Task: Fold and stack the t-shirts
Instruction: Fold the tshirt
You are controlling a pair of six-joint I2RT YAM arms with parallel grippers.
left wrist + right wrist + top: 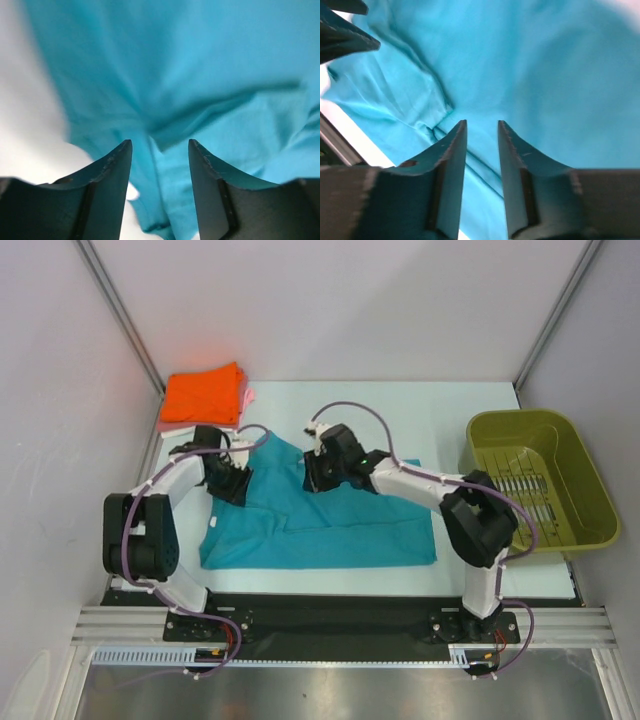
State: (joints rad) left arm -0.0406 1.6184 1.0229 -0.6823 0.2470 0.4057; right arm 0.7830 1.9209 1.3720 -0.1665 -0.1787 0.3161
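Note:
A teal t-shirt (340,530) lies partly folded on the white table, its upper left part rumpled. My left gripper (232,482) hovers over its left edge, jaws open, with teal cloth (200,60) below and between the tips (160,146). My right gripper (315,476) is over the shirt's upper middle, jaws open a smaller way (482,124), above smooth teal cloth (545,65) and a fold. A folded orange shirt (203,395) rests on a pale pink one (249,398) at the back left. No white shirt shows.
An olive-green plastic basket (560,435) stands at the right edge of the table. White walls and metal posts close in the back and sides. A black rail (330,610) runs along the near edge by the arm bases.

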